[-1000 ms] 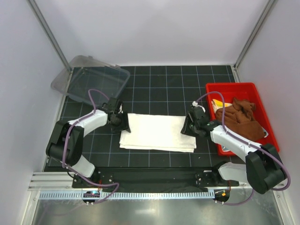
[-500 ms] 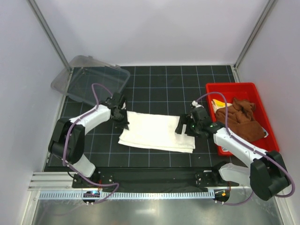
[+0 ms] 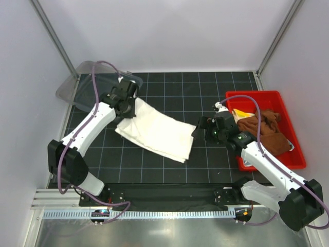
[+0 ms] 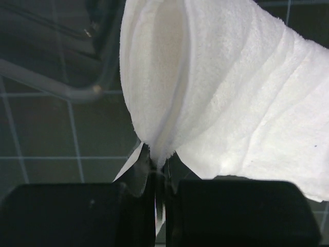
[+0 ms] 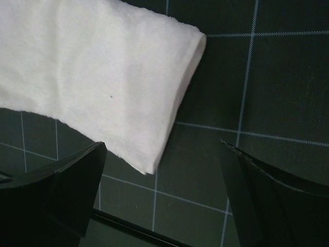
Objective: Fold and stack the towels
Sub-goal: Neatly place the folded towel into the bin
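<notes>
The folded cream-white towel (image 3: 157, 129) lies slantwise on the black gridded mat, its far-left end raised. My left gripper (image 3: 126, 106) is shut on that end; the left wrist view shows the towel (image 4: 221, 87) hanging in folds from the pinched jaws of the left gripper (image 4: 159, 165). My right gripper (image 3: 202, 129) stands wide open just right of the towel's near-right end, holding nothing. In the right wrist view the towel's corner (image 5: 103, 72) lies between and ahead of the spread fingers of the right gripper (image 5: 162, 150). A rust-brown towel (image 3: 267, 133) and a yellow one (image 3: 239, 112) lie in the red bin.
The red bin (image 3: 288, 95) stands at the right edge of the mat, close behind my right arm. A clear plastic tub (image 3: 97, 86) lies tilted at the far left corner, just behind my left gripper. White walls enclose the mat.
My left gripper shut on the towel's left end and carried it up and toward the far left, turning the towel slantwise. My right gripper opened, let go of the right end and rose.
</notes>
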### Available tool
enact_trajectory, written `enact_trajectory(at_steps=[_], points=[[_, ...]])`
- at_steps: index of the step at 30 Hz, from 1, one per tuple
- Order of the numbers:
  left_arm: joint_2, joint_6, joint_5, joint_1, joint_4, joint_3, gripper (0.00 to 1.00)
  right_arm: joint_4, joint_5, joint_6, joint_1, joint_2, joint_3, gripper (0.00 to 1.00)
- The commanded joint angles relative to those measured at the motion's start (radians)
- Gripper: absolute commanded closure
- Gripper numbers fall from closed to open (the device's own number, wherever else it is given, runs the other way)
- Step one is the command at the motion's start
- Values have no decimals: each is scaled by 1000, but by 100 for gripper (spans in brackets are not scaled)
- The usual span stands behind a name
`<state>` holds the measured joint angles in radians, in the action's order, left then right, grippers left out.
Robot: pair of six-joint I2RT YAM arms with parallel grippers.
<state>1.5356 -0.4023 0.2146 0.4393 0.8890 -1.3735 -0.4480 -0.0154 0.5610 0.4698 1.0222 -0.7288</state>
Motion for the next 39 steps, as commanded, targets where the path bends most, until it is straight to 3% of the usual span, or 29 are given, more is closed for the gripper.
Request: enact_trajectory(at_steps=[1,8,14,20,29,33,39], points=[[-5,193,216,-8,-4,-143,100,3,11,-9,0,-10,-43,0],[176,352,310,-99,-67,-329,100,3,61,-49,0,32,-66,0],[336,479,486,-160,-157,-475,100,3,98,-87,-2,64,-100,0],[446,510,563,-273,-275,-584,100,40,121,-102,-2,107,-113,0],[644,534,514,-401,-392,-729,100,87,104,-110,0,213,-138,0],[751,655,643,-430,-508,-786,100,101,103,-116,0,234,-138,0],[853,675,624,-487,-631,-849,100,150,92,-88,0,259,-92,0]])
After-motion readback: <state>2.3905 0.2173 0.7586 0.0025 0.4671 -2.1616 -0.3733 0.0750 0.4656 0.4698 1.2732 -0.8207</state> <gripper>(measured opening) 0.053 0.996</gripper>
